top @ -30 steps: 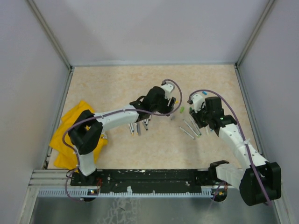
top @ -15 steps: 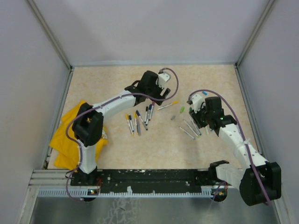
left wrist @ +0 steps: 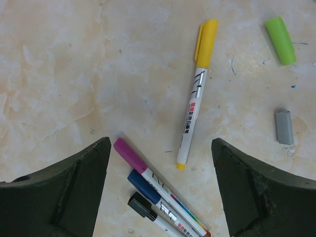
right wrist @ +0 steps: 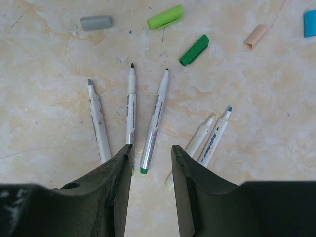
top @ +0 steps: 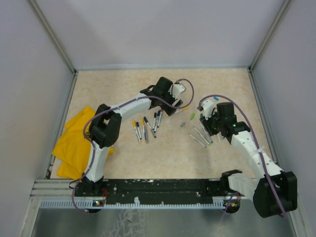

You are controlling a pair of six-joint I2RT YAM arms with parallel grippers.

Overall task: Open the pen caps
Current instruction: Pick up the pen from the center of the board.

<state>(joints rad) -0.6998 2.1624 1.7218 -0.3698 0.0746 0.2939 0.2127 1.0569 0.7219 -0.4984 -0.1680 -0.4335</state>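
The yellow cloth (top: 74, 148) lies far left on the counter (top: 118, 89). Your left jaws are wide apart and hold nothing. They hang over the yellow-capped pen (left wrist: 195, 98). The capped pens (left wrist: 148, 182) in purple, blue and black lie just beside it. A green cap (left wrist: 280, 33) and a grey cap (left wrist: 284, 127) lie loose to its right. Your right jaws are a little apart and empty, over five open pens (right wrist: 131, 106).

Capped pens (top: 146, 129) lie fanned flat, a yellow-capped pen (left wrist: 195, 94) at their two o'clock, uncapped pens (right wrist: 131, 106) at their three o'clock, loose green and grey caps (right wrist: 165, 17) between.
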